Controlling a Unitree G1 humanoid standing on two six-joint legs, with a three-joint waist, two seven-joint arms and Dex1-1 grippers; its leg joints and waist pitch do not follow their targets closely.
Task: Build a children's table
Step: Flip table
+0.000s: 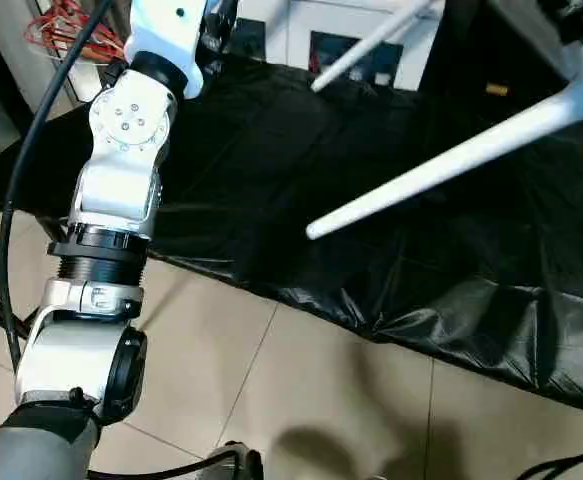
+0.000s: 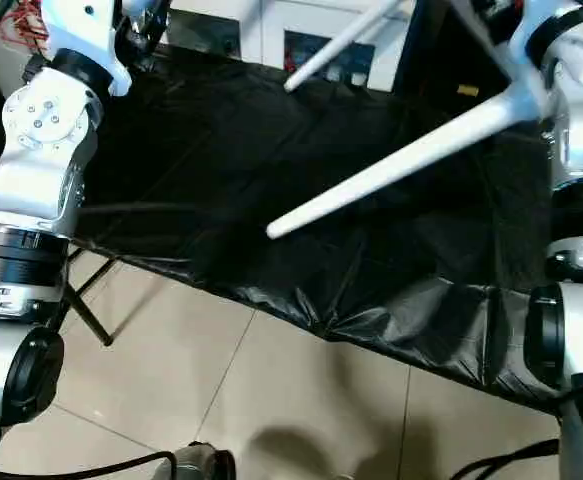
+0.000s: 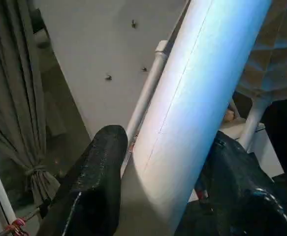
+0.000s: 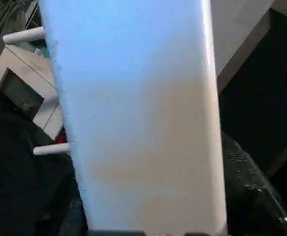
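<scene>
Left claw (image 3: pixel 163 191) pinching one white table leg (image 3: pixel 202 98), right claw (image 4: pixel 153 216) nearly shut behind a broad white table part; best kept firm, lifting evenly above black-draped desk (image 1: pixel 271 170).

At least three white table legs (image 1: pixel 441 165) (image 1: pixel 371 42), one black sheet (image 1: pixel 271 190).

A crinkled black plastic sheet (image 1: pixel 271 170) covers the work surface, above beige floor tiles (image 1: pixel 301 400).

No readable text, label, brand, number or sign is showing anywhere in these views.
</scene>
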